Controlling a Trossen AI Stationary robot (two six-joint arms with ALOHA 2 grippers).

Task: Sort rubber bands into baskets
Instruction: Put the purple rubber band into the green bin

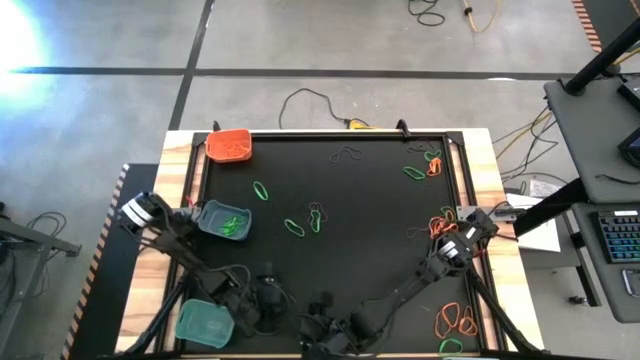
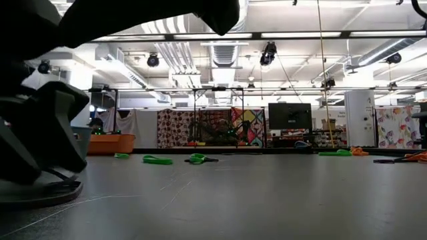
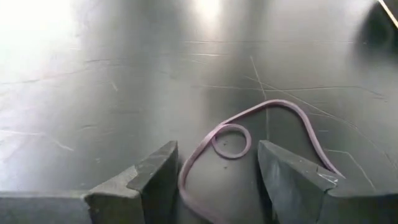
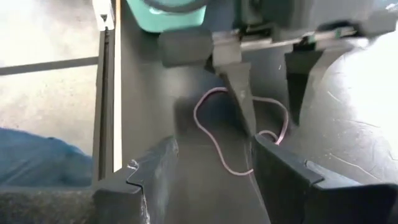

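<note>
Black matte table, scratched and wood-rimmed, is strewn with thin orange, green and black rubber bands; three rounded plastic baskets are ranged along its left side. At the near edge, the left gripper is spread over a pale, looped band. Opposite it, the right gripper is likewise parted, grasping nothing.

Two dark, jointed arms, mostly matte black. The left arm wears a pale band near one joint; the right arm shows a white patch. Each tool has two thick, wedge-shaped dark fingers, edges scuffed, with a small pale nick.
</note>
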